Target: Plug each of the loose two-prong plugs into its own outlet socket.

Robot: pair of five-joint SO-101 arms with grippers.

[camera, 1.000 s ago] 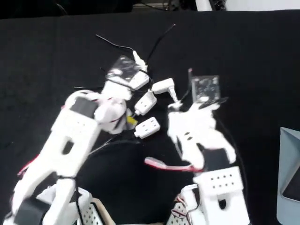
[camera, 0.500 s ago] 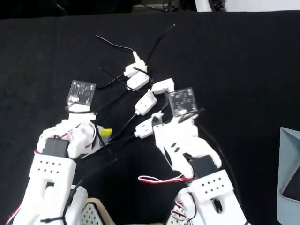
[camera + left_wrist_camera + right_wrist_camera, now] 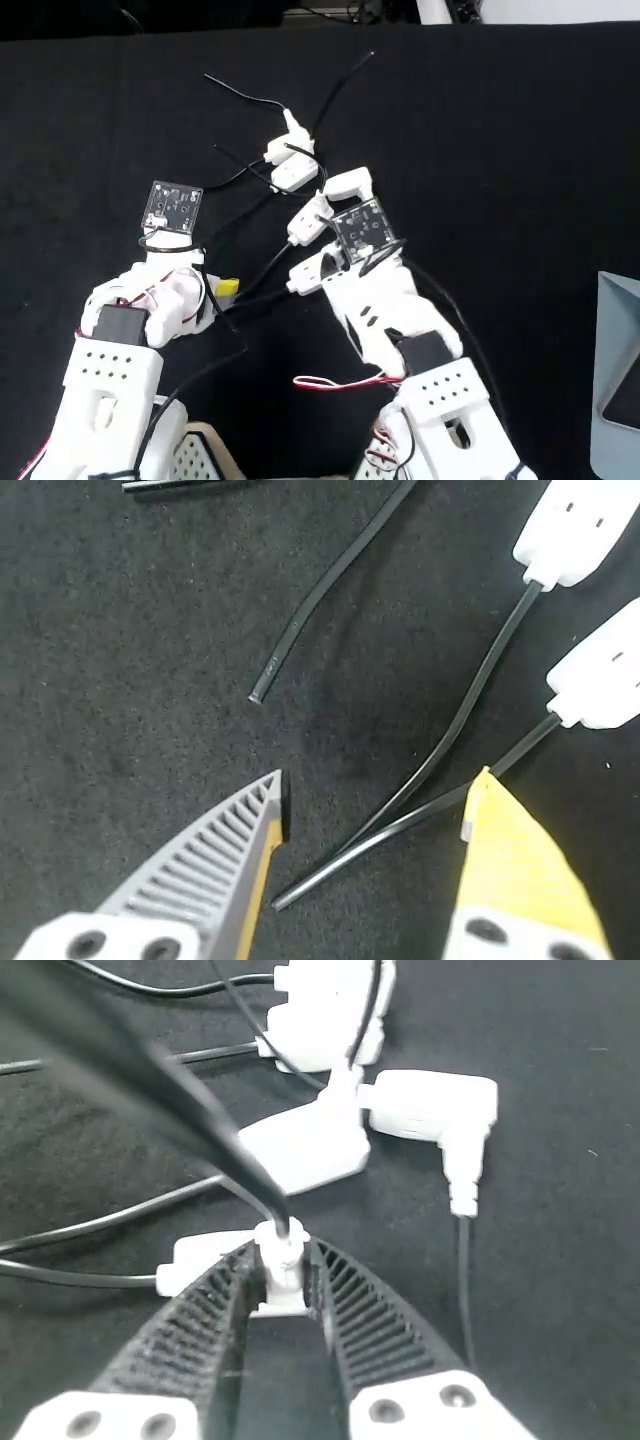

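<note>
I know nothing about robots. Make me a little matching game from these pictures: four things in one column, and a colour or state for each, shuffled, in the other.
Things:
1. left gripper
2. right gripper
3. angled plug
4. tabletop

States:
A. black
B. plugged in, not gripped
C. open above cables
D. shut on a white plug

Pairs: 1-C, 2-D, 3-B, 4-A

Plug [image 3: 283, 1285] between right tool [image 3: 284, 1257] tips, on near socket [image 3: 205, 1258]; second socket [image 3: 305, 1145] behind; left tool [image 3: 380, 778] left, over cords [image 3: 497, 650].
</note>
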